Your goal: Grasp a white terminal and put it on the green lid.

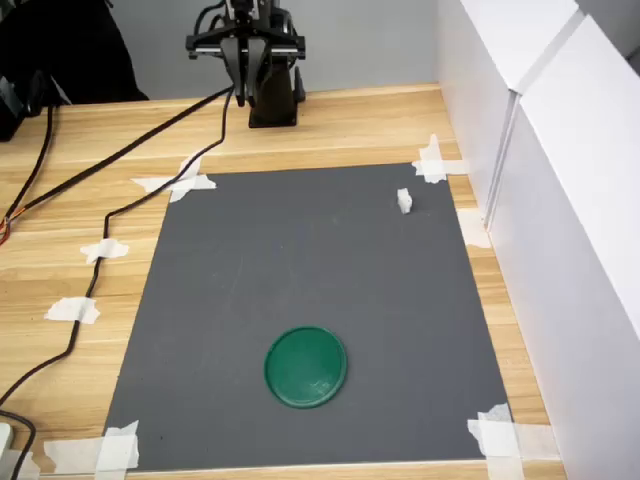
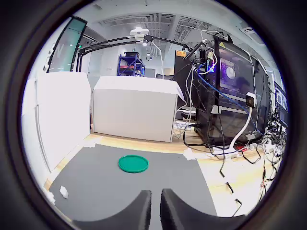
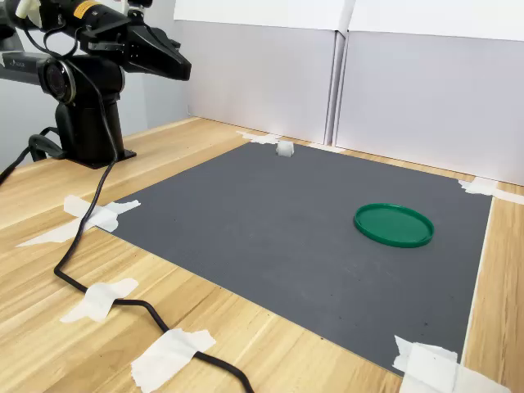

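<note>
The white terminal [image 1: 404,201] lies near the far right corner of the grey mat in the first exterior view; it also shows in the wrist view [image 2: 63,192] and the second exterior view [image 3: 284,148]. The green lid [image 1: 306,367] lies flat on the mat's near middle, with nothing on it [image 2: 133,164] [image 3: 393,224]. My gripper [image 2: 156,192] is shut on nothing, its two dark fingers almost touching. It hangs high over the arm's base, behind the mat's far edge [image 1: 247,50] [image 3: 182,67], well away from both objects.
The grey mat [image 1: 300,280] is taped at its corners to a wooden table [image 1: 360,120]. White boards [image 1: 560,200] wall the first exterior view's right side. Black cables [image 1: 100,220] trail across the table along the mat's left edge.
</note>
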`<state>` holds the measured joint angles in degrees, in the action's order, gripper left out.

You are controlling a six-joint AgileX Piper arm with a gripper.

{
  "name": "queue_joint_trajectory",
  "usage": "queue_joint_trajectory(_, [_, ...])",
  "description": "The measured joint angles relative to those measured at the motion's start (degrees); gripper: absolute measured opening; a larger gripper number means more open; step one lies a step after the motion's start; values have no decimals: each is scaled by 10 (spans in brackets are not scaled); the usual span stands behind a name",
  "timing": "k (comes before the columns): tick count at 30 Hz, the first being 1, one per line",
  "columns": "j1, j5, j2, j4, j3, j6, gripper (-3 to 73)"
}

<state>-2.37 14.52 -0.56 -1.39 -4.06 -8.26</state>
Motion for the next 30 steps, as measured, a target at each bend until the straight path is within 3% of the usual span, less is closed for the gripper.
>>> queue_joint_trajectory(8, [0, -1, 0, 18, 0, 2, 72])
queue_joint_trajectory(15, [0, -2, 0, -12, 0, 12, 72])
queue_joint_trajectory(30, [0, -3, 0, -14, 0, 28, 72])
